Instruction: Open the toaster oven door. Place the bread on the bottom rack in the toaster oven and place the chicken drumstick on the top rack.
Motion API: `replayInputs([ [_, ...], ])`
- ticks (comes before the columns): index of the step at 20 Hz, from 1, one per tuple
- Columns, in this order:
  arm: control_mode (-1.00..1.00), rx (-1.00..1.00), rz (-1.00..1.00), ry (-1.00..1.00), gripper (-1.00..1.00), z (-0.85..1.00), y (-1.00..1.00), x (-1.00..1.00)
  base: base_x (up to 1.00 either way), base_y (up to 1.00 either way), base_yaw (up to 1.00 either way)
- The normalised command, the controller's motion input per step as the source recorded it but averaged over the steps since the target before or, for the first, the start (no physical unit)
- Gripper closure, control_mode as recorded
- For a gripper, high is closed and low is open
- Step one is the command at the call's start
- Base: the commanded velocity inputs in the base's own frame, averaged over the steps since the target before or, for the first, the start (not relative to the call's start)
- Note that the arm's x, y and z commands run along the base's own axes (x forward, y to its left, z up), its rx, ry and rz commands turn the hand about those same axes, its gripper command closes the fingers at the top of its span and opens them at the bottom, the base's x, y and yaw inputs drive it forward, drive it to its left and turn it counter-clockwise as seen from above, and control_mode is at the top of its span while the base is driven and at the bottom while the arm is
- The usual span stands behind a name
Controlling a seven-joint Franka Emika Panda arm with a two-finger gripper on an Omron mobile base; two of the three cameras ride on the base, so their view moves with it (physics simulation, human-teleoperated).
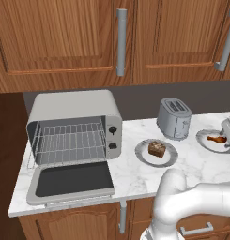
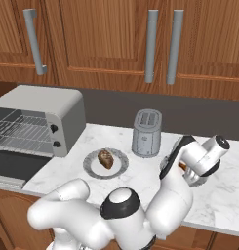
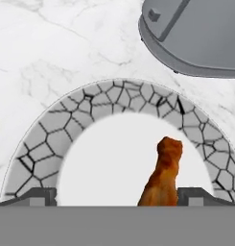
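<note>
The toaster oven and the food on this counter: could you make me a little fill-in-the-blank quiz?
1. The toaster oven door is folded ___.
2. The bread lies on a ___.
3. The chicken drumstick lies on a plate with a ___-patterned rim.
4. The gripper hangs over the drumstick, its fingers ___.

Missing words: down; plate; cracked; open

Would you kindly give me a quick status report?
Gripper open, low over the drumstick on its plate. Oven door down. Bread not loaded yet. Nothing blocking.
</note>
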Motion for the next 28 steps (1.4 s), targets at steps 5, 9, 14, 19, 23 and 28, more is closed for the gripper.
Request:
replayInputs([
  [5,-1.00,0.00,0.00,0.00,-1.00,-0.31,-0.15,0.05,0.00,0.00,0.00],
  [9,-1.00,0.00,0.00,0.00,-1.00,-0.22,-0.12,0.11,0.00,0.00,0.00],
  [14,-1.00,0.00,-0.02,0.00,-1.00,-0.15,-0.01,0.10,0.00,0.00,0.00],
  [19,-1.00,0.00,-0.04,0.04,-1.00,-0.11,0.00,0.21,0.00,0.00,0.00],
  [23,-1.00,-0.02,-0.01,0.08,-1.00,-0.60,0.00,0.06,0.00,0.00,0.00],
  [28,-1.00,-0.01,-0.01,0.07,-1.00,-0.59,0.00,0.02,0.00,0.00,0.00],
])
